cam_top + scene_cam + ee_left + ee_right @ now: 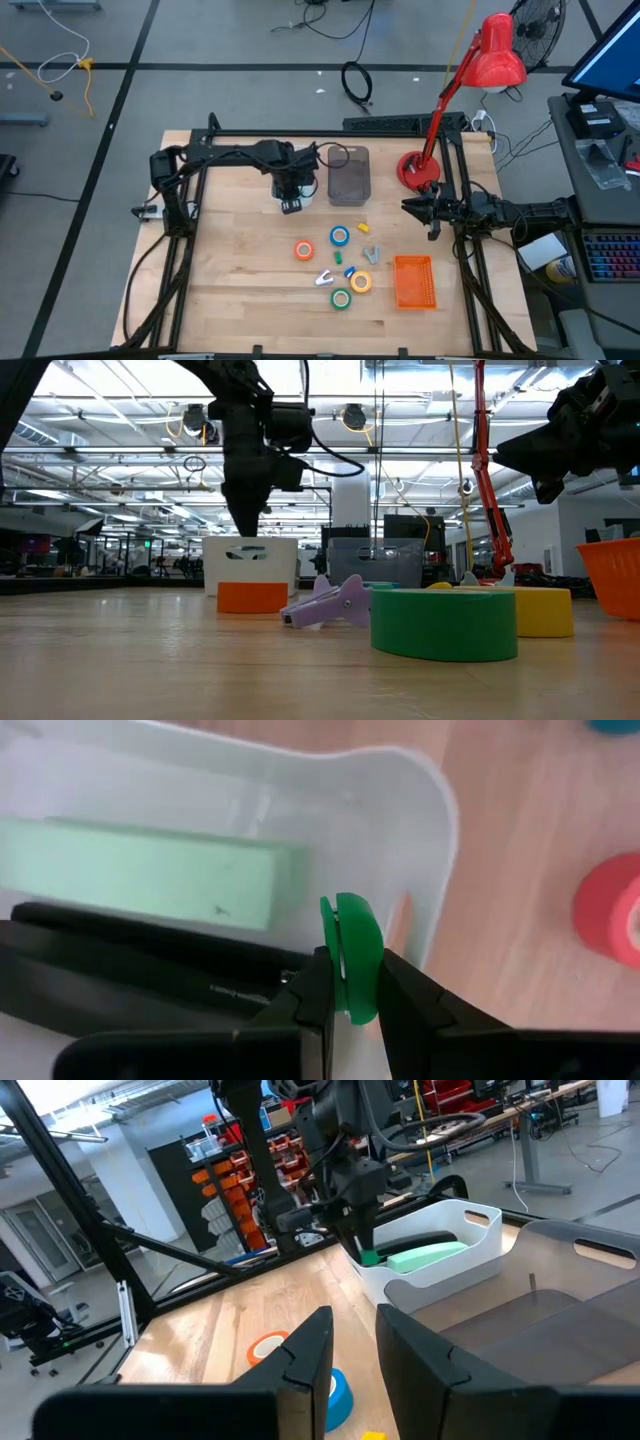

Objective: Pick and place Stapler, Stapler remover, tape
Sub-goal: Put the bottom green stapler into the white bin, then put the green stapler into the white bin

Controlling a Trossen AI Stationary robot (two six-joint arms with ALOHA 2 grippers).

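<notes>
Left wrist view: left claw (345, 982) pinches a green piece (352, 955) over the white bin (440, 850), upper centre in the high view; four tape rolls (339, 237) wait on the tabletop (230, 270); right claw (352, 1342) is spread, idle.

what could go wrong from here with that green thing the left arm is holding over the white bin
The left hand pinches a small green piece by its thin edge over the white bin. Two likely risks:
1. The grip is narrow, so the piece may twist or slip early.
2. It hangs close to the bin's rim, so on release it might clip the wall and bounce onto the table.
</notes>
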